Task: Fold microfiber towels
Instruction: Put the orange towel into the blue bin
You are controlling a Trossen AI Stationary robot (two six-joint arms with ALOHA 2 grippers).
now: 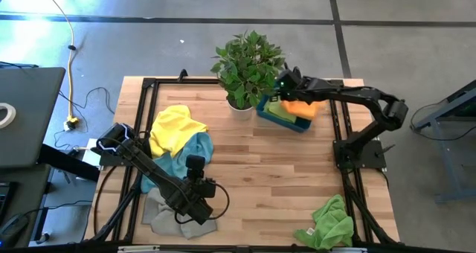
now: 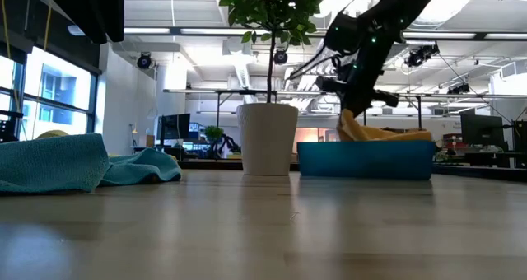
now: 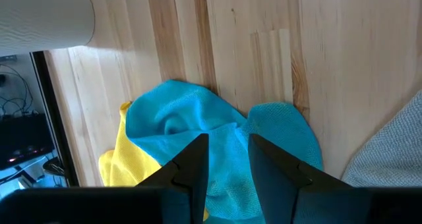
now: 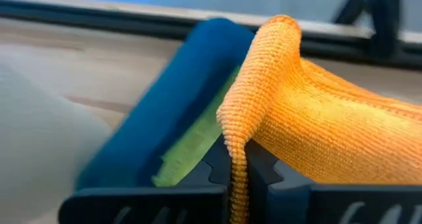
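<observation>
Right pincer (image 4: 238, 168) pinches orange towel (image 4: 316, 132) over bin (image 1: 286, 120).

Overhead and table-level views share the teal bin (image 1: 286, 117); wrist cameras sit close.

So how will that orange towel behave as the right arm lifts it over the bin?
Probably floppy: in the right wrist view the orange towel folds sharply over the pinch point and drapes away. It likely sags and trails, since in the low view it hangs onto the bin. Slipping seems unlikely; the right gripper has its jaws shut on a textured fold.
</observation>
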